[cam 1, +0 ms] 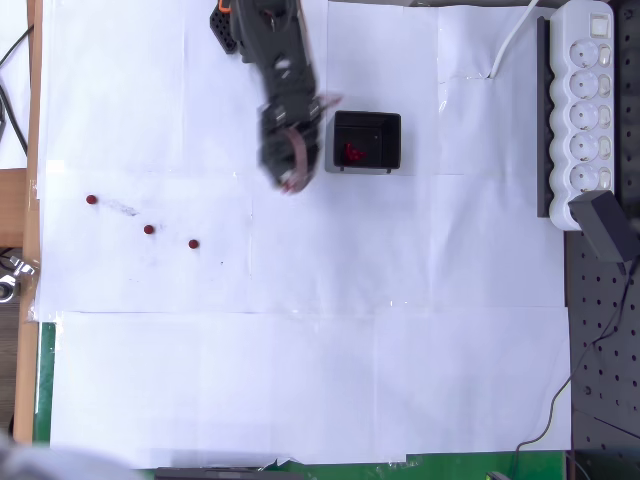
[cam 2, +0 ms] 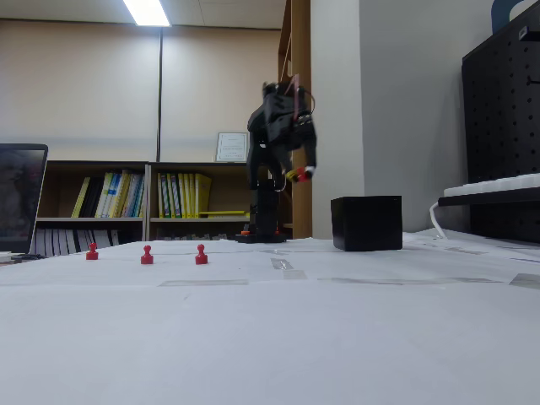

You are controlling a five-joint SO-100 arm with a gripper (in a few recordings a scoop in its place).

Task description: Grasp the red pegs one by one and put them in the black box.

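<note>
Currently: three red pegs (cam 1: 148,229) standing in a row on white paper (cam 1: 300,380), well left of the black box (cam 1: 367,141), which holds more red pegs. Gripper (cam 1: 290,165) raised just beside the box, blurred; jaw state unclear.

The black five-joint arm (cam 2: 268,160) stands raised over the table, bent at the top, with its two-finger gripper (cam 1: 291,172) hanging downward and blurred in the overhead view. Whether the jaws are apart or closed cannot be told.
</note>
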